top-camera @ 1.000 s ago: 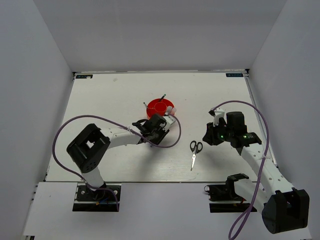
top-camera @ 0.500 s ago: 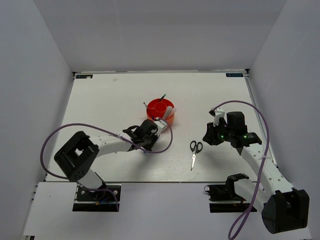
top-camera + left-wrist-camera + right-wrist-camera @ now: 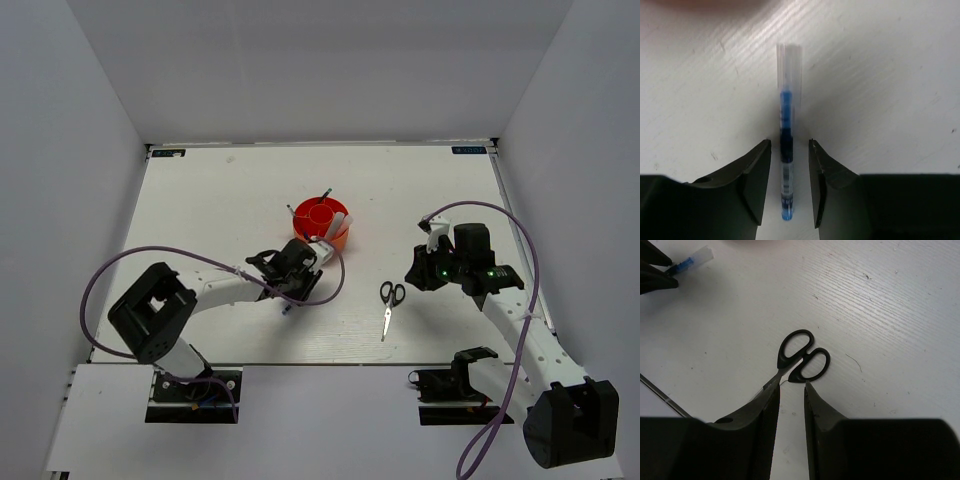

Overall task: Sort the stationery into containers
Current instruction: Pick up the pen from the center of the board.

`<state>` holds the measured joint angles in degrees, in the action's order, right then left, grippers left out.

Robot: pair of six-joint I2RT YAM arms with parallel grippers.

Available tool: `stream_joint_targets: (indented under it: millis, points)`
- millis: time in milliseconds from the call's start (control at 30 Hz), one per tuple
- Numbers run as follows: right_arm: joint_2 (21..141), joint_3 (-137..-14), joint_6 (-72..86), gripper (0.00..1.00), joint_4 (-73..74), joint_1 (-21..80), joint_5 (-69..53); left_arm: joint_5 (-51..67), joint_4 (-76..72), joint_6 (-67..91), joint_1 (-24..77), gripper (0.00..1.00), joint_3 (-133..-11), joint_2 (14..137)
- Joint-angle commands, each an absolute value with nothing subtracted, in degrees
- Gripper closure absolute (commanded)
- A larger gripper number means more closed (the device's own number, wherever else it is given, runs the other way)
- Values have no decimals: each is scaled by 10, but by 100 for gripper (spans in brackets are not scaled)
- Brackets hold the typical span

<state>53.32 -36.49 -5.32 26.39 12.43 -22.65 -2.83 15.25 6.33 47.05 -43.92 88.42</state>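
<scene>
Retreating from the organizer, left gripper now straddles the pen.

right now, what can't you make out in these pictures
Top view: what is inside the organizer, too small to tell.
Right wrist view: blades of the scissors, hidden behind a finger of the right gripper.
Left wrist view: far cap of the pen, blurred, beyond the left gripper.
</scene>
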Motion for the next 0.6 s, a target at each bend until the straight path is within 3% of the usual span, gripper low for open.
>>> stream_joint_targets:
  millis: [0,100,200,233,367,567]
  points:
    - [525,-360,-58,70,250,121,-232,-24,170,55,471,53,-475,919]
    - [522,-361,-58,70,250,121,-232,-27,180,47,471,55,-504,948]
    - [521,-361,-58,70,251,121,-231,-28,185,45,470,72,-508,962]
    - [520,-361,-58,70,251,120,-230,-28,184,46,471,82,-507,961]
    - [519,-360,-58,70,250,120,-231,-25,186,48,471,98,-488,950]
    - [521,-360,-57,70,251,120,-233,-5,203,51,475,100,-494,870]
